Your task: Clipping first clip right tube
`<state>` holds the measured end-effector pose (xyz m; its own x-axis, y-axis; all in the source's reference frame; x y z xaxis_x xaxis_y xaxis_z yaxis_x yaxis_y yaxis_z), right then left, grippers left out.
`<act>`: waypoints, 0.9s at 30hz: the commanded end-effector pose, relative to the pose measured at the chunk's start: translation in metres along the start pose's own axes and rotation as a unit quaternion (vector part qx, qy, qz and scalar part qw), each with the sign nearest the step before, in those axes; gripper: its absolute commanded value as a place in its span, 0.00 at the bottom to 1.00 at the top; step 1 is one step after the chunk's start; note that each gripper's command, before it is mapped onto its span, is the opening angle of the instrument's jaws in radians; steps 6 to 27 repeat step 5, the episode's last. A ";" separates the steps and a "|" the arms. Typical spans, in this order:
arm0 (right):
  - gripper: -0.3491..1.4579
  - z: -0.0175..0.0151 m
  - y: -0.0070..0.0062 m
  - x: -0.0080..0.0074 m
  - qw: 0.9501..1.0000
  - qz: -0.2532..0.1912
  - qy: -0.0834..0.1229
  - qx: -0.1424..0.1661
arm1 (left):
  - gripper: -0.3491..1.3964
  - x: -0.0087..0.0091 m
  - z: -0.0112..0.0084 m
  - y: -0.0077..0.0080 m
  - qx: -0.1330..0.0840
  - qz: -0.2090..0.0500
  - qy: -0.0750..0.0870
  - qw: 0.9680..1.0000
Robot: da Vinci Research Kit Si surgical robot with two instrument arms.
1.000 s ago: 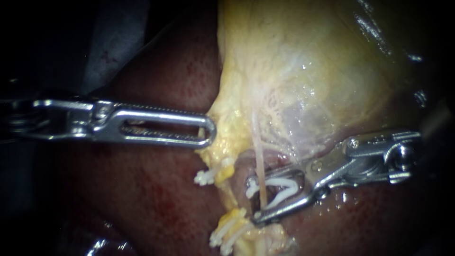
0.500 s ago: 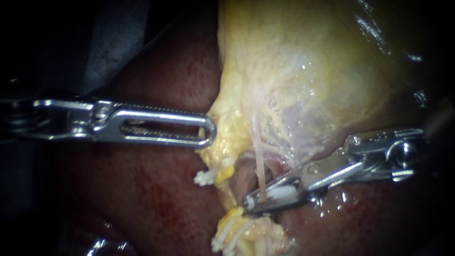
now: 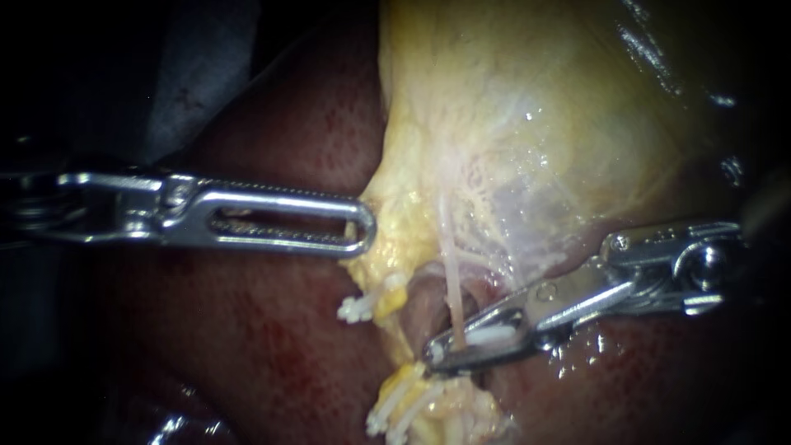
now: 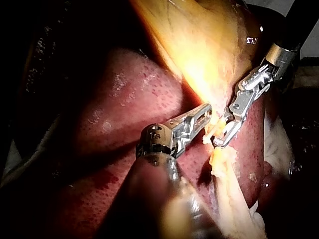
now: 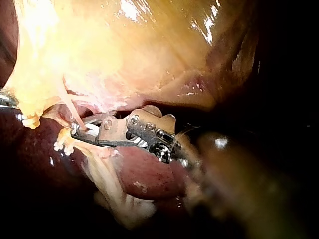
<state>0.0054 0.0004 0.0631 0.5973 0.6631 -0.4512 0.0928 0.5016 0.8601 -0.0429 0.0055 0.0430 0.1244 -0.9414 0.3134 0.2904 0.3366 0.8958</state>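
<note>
— Counting the instruments first: how many?

— Two. The left instrument (image 3: pixel 362 227) comes in level over the liver (image 3: pixel 272 346), its jaws together on the yellow edge of the gallbladder (image 3: pixel 535 107). The right instrument (image 3: pixel 437 356) slants down from the right, tip lowest.

— And clips?

— Four white ones, as far as I can tell. One upper clip (image 3: pixel 360 307) and a lower pair (image 3: pixel 394 409) sit on the yellow strand below the left instrument's tip. The held clip (image 3: pixel 490 336) lies inside the right instrument's jaws.

— Tubes?

— One thin pale one, the right tube (image 3: pixel 451 284), running down from the gallbladder just beside that strand.

— Where does it end up?

— Between the right instrument's jaws, near their tip. They are pressed nearly closed on the held clip, which straddles the tube.
</note>
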 end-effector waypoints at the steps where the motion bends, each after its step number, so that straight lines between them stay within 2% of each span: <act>1: 0.05 0.0000 0.0000 0.0000 1.000 0.000 0.000 0.000 | 0.00 0.0000 0.0000 0.0000 0.000 0.000 0.000 1.000; 27: 0.06 0.0000 0.0000 0.0000 1.000 0.000 0.000 0.000 | 0.00 0.0000 0.0001 0.0000 0.000 0.000 0.000 1.000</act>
